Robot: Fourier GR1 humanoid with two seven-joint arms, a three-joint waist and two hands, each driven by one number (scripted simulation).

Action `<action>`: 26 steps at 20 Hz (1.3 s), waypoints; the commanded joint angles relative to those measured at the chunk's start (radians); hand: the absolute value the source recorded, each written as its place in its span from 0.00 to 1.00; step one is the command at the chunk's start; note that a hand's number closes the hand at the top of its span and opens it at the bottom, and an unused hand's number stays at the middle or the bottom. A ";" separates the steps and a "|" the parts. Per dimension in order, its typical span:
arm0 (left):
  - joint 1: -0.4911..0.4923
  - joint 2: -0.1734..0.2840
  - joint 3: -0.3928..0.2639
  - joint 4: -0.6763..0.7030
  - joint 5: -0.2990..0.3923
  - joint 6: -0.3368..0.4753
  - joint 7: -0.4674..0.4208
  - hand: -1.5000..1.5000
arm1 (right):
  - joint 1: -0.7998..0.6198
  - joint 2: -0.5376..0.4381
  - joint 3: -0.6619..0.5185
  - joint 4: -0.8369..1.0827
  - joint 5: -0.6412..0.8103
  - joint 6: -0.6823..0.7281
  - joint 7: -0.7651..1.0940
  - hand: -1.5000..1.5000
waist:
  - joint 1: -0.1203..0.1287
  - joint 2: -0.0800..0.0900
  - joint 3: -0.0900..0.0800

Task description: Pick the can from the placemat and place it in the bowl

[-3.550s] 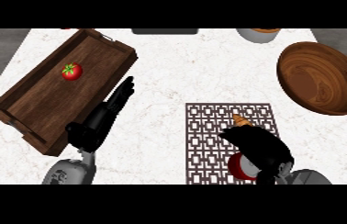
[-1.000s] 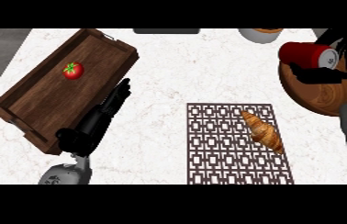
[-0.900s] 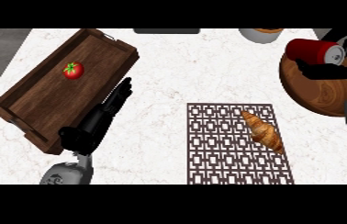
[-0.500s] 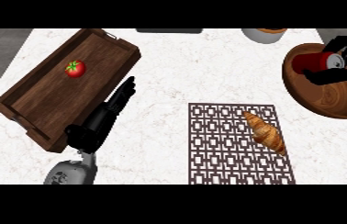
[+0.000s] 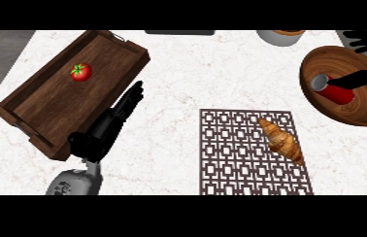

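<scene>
Half a second before, the red can (image 5: 335,89) was a bit higher over the bowl (image 5: 323,107), and by now it had come down inside it. From the head view, the can lay tilted in the wooden bowl at the right edge. The right hand (image 5: 354,80) showed only as dark fingers touching the can's right side, and it was too hidden to tell if they held the can or had let go. The left hand (image 5: 108,126) rested on the white counter (image 5: 208,71) just beside the wooden tray (image 5: 43,110), with its fingers straight and holding nothing. A tomato (image 5: 80,72) sat in the tray. A croissant (image 5: 281,140) lay on the brown placemat (image 5: 233,153). A grey cup (image 5: 281,36) stood at the top edge.
</scene>
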 commanded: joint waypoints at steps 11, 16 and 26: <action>0.006 0.001 0.006 0.005 0.001 -0.012 -0.014 0.50 | -0.044 -0.180 -0.326 0.213 -0.290 -0.048 -0.112 0.00 | -0.005 0.002 0.001; -0.007 -0.010 0.000 -0.029 -0.017 0.014 0.018 0.50 | 0.051 -0.297 -0.415 0.291 -0.364 0.000 -0.186 0.00 | -0.007 0.004 0.003; 0.030 0.014 0.017 -0.010 0.013 -0.032 -0.017 0.50 | 0.267 -0.486 -0.529 0.395 -0.471 0.222 -0.380 0.00 | -0.016 0.005 0.006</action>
